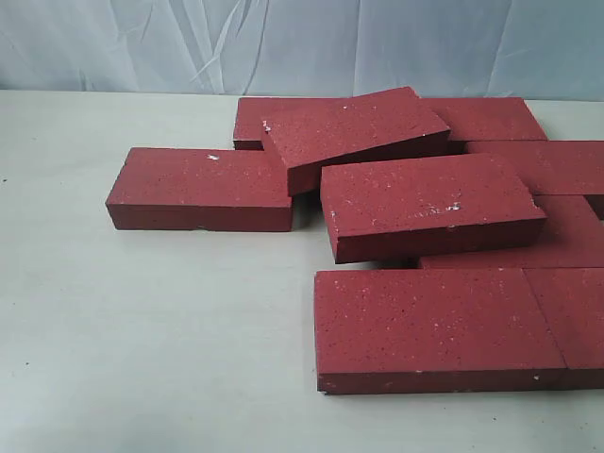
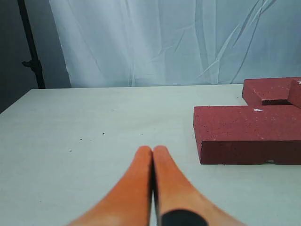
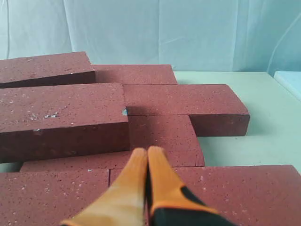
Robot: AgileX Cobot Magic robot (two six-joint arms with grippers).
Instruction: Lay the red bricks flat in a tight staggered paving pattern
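Operator: Risks at this stage?

Technician: Bricks [image 1: 434, 326] lie in a loose cluster on the right half of the table [image 1: 142, 359]. Two are not flat: the rear brick [image 1: 354, 127] and the middle brick [image 1: 429, 203] each rest tilted across neighbours. A push on either probably slides it off its support. It may then drop on an edge, chip, or knock flat bricks out of line.

Operator: Jaw state?

Technician: Left gripper [image 2: 153, 157] is clenched and empty, over bare table beside the left brick [image 2: 244, 134]. Right gripper [image 3: 147, 157] is clenched and empty too, above the front bricks [image 3: 235, 193]. Clenched tips suit pushing only; a lift requires opening first. These bricks look heavy and rough, so a shallow pinch probably slips.

Operator: Room for moving?

Technician: Table is bare to the left of the cluster and in front of it. The left brick lies flat, apart from the front bricks, with its long near edge free. On the right, bricks run out of the exterior view, so clearance there cannot be told. Gaps under the tilted bricks look too narrow for the tips.
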